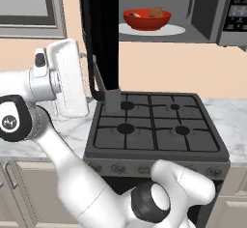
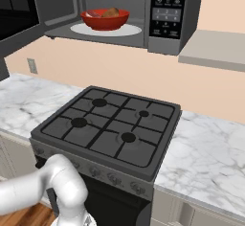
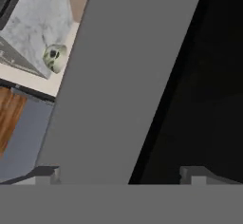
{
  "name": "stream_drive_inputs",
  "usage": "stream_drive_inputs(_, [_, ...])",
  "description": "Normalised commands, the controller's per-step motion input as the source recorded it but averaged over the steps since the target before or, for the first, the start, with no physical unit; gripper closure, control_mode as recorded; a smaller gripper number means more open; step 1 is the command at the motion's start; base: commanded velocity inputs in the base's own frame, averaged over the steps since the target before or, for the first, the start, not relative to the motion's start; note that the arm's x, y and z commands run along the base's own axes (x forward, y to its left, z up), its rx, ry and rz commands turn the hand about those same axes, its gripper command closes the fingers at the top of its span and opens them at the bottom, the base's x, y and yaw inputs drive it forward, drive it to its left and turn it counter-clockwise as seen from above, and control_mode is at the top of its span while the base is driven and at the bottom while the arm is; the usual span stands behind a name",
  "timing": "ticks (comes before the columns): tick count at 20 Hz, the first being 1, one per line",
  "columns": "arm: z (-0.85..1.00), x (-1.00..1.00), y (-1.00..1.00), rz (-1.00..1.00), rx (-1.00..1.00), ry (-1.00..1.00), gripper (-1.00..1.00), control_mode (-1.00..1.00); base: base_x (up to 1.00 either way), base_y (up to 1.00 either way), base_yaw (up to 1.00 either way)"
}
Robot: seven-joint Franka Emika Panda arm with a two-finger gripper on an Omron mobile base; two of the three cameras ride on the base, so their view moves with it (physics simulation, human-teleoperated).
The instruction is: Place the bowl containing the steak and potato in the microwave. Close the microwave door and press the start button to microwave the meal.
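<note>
The red bowl (image 1: 147, 21) (image 2: 105, 21) rests on the white turntable plate (image 1: 176, 29) inside the microwave (image 1: 202, 9) (image 2: 167, 9). In it lie the brown potato (image 1: 156, 13) (image 2: 111, 12) and the pinkish steak (image 1: 134, 14) (image 2: 94, 13). The microwave door (image 1: 101, 29) (image 2: 14, 14) stands swung open to the left over the stove. My gripper (image 1: 89, 77) (image 3: 123, 175) is open on the door's outer side, left of its black bar handle (image 1: 95, 79). Close in front of the fingertips are the door's grey frame (image 3: 118, 76) and black window (image 3: 204, 76). Nothing is held.
A black gas stove (image 1: 154, 125) (image 2: 110, 124) lies below the microwave, between marble counters (image 1: 226, 111) (image 2: 210, 148). A small pale green round object (image 3: 55, 58) sits on the counter. A wall outlet (image 2: 32, 65) and a grey shelf (image 2: 215, 52) flank the stove.
</note>
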Motion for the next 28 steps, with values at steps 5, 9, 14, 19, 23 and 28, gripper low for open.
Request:
stream_drive_inputs(5, [0.0, -0.29, -1.0, -0.04, 0.13, -0.09, -1.0, -1.0, 0.0, 0.0, 0.0])
stream_drive_inputs(9, [0.0, -0.02, -1.0, 0.05, 0.18, -0.07, -1.0, -1.0, 0.0, 0.0, 0.0])
stream_drive_inputs(14, [0.0, 0.05, -1.0, 0.18, 0.2, -0.1, -1.0, -1.0, 0.0, 0.0, 0.0])
stream_drive_inputs(19, [0.0, 0.22, -0.95, 0.24, 0.22, -0.18, -1.0, -1.0, 0.0, 0.0, 0.0])
stream_drive_inputs(23, [0.01, 0.39, -0.82, 0.25, 0.19, -0.18, -1.0, -1.0, 0.0, 0.0, 0.0])
stream_drive_inputs(28, [0.0, 0.76, -0.52, 0.26, 0.17, -0.17, -1.0, -1.0, 0.0, 0.0, 0.0])
